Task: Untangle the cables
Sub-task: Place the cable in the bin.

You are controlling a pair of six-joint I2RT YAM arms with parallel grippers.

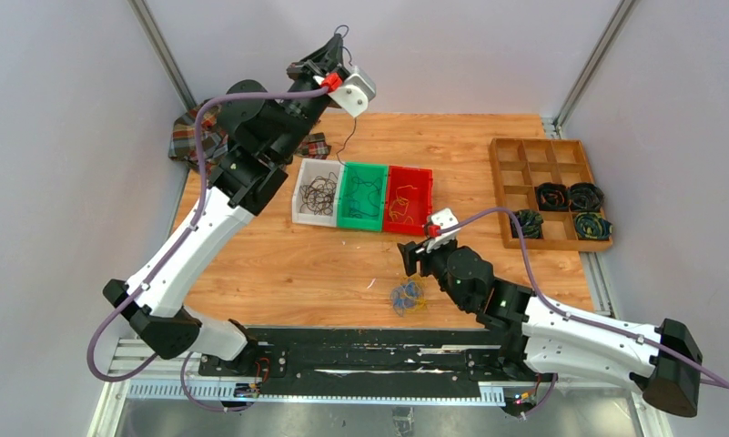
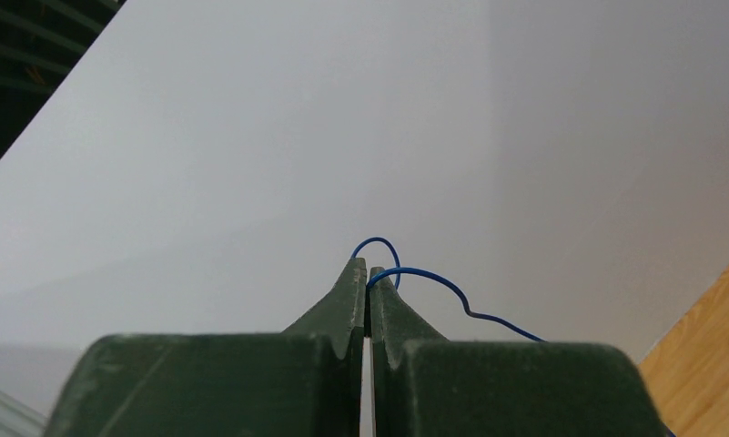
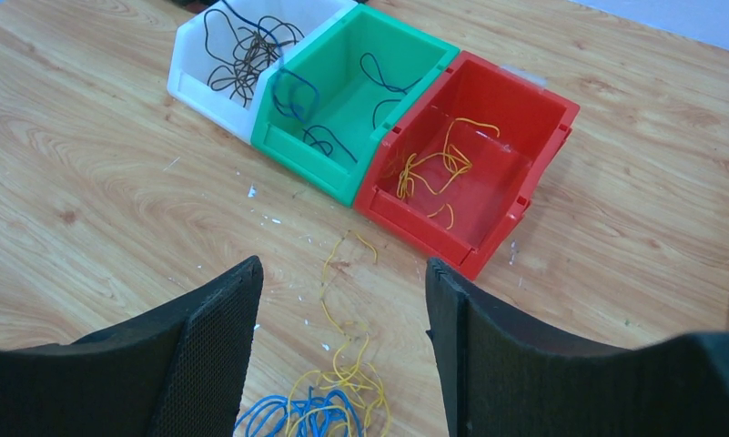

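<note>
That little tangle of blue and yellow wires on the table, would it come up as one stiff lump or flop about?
Probably floppy: the blue wire pinched in the left gripper droops in loose curves. The clump looks light, with thin strands. Likely it would trail; one yellow strand straggles out.

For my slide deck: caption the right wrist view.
Open right tool hovers over blue and yellow cables; white bin, green bin, red bin ahead.
</note>
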